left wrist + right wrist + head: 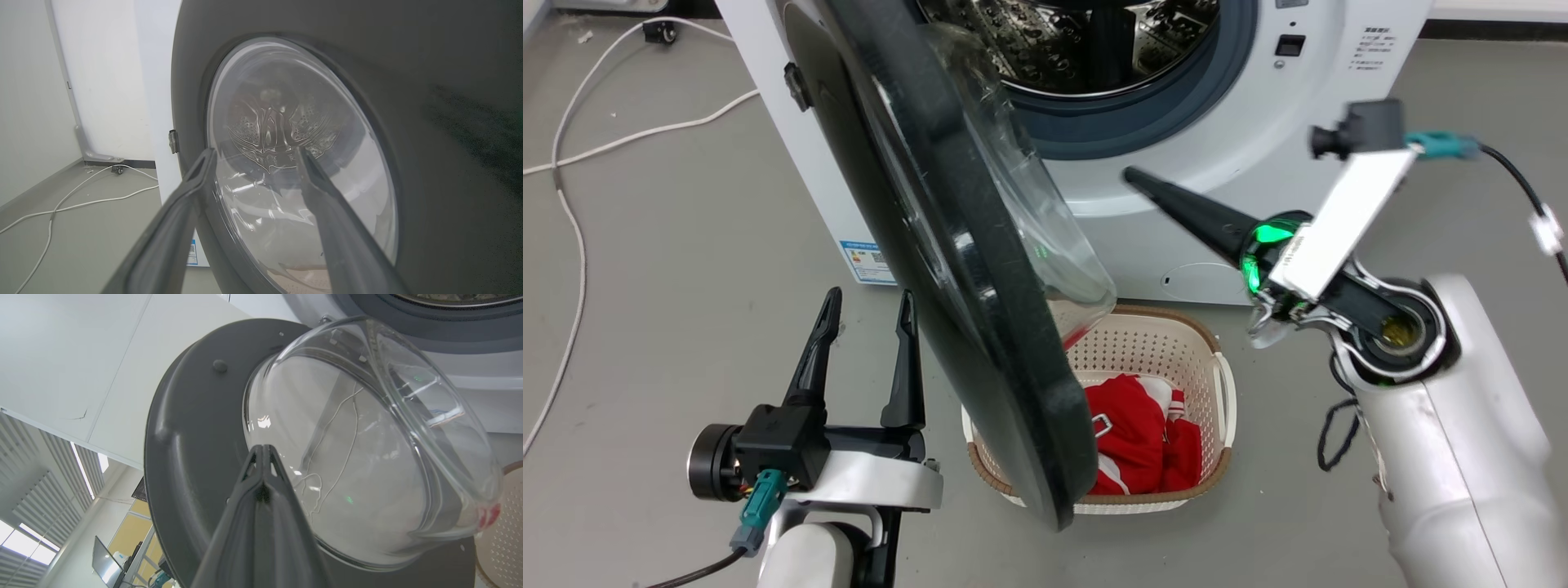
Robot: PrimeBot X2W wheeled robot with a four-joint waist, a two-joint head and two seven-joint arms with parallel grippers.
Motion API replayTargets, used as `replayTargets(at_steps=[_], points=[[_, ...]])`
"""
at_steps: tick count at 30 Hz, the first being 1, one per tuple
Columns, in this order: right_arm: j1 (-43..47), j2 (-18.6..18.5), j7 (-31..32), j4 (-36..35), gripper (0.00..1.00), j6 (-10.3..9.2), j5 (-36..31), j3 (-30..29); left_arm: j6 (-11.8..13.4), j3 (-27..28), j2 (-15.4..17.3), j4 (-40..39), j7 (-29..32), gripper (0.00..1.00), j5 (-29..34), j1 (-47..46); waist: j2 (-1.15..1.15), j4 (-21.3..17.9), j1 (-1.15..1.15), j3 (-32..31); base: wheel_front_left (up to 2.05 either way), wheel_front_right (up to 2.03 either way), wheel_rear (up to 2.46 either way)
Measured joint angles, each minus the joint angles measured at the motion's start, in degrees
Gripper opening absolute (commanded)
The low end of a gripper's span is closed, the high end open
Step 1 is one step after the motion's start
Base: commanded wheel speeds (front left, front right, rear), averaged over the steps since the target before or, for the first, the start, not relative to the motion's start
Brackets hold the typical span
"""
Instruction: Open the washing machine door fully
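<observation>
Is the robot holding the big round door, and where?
No, nothing is held. The left gripper is open, facing the washing machine door's outer side. The right gripper is shut on nothing, on the glass side.

I see a grey floor (670,269) with a white cable (686,124) trailing across it toward a white wall (110,81). From the right wrist, bright windows (20,543) glow beside slatted panels (32,486), near yellow partitions (130,535).
</observation>
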Motion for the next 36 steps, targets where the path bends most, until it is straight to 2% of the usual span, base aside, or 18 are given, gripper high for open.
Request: replayTargets(at_steps=[9,10,11,12,13,18,23,26,30,31,32,36], points=[[14.32,-1.89,-17.89,-6.20,0.00,0.00,-3.89,-9.48,-0.04,2.21,0.00,0.22,0.00,1.00,0.21,1.99,0.00,-2.25,0.00,-2.29,0.00,0.00,0.00],[16.33,-1.89,-19.54,-6.86,0.14,0.00,-4.33,-10.20,-0.01,2.49,0.00,0.20,0.00,1.00,0.25,2.27,0.00,-2.49,0.00,-2.60,0.00,0.00,0.00],[18.08,-1.77,-21.30,-7.32,0.38,0.00,-4.78,-11.00,0.00,2.75,0.01,0.12,0.00,1.00,0.27,2.52,0.00,-2.74,0.00,-2.86,0.00,0.00,0.00],[19.78,-1.71,-22.93,-7.82,0.45,0.00,-5.58,-11.65,0.01,2.93,0.01,0.07,0.00,1.00,0.27,2.82,0.00,-2.94,0.00,-3.11,0.00,0.00,0.00],[21.47,-1.75,-24.53,-8.47,1.00,0.00,-6.59,-12.15,0.02,3.14,0.00,0.05,0.00,1.00,0.27,3.09,0.00,-3.14,0.00,-3.32,0.00,0.00,0.00],[27.17,-1.27,-34.07,-10.26,1.00,0.00,-12.04,-14.24,-0.08,3.96,0.00,0.12,0.00,1.00,0.46,3.79,0.00,-3.69,0.00,-4.27,0.00,0.00,0.00],[30.85,-1.36,-44.33,-10.00,1.00,0.00,-26.01,-15.45,-0.56,4.28,0.00,0.45,0.00,1.00,0.91,4.43,0.00,-3.94,0.00,-5.36,0.00,0.00,0.00],[31.86,-1.40,-49.23,-9.75,1.00,0.01,-37.56,-17.05,-0.70,4.49,0.00,0.56,0.00,1.00,1.22,5.00,0.00,-4.12,0.00,-5.85,0.00,0.00,0.00],[32.25,-1.08,-51.68,-11.58,1.00,0.00,-52.04,-20.54,-1.09,5.00,0.00,0.65,0.00,1.00,1.57,5.33,0.00,-4.39,0.00,-6.22,0.00,0.00,0.00],[32.65,-0.71,-52.16,-14.13,1.00,0.01,-59.78,-21.47,-1.20,5.26,-0.01,0.65,0.00,1.00,1.64,5.41,0.00,-4.51,0.00,-6.30,0.00,0.00,0.00],[33.03,-0.56,-52.33,-15.53,1.00,0.01,-64.29,-21.83,-1.42,5.38,0.00,0.65,0.00,1.00,1.72,5.42,0.00,-4.55,0.00,-6.27,0.00,0.00,0.00],[34.40,-0.26,-52.65,-20.91,1.00,0.01,-74.24,-21.67,-1.67,5.66,-0.01,0.65,0.00,1.00,2.15,5.42,0.00,-4.58,0.00,-6.25,0.00,0.00,0.00]])
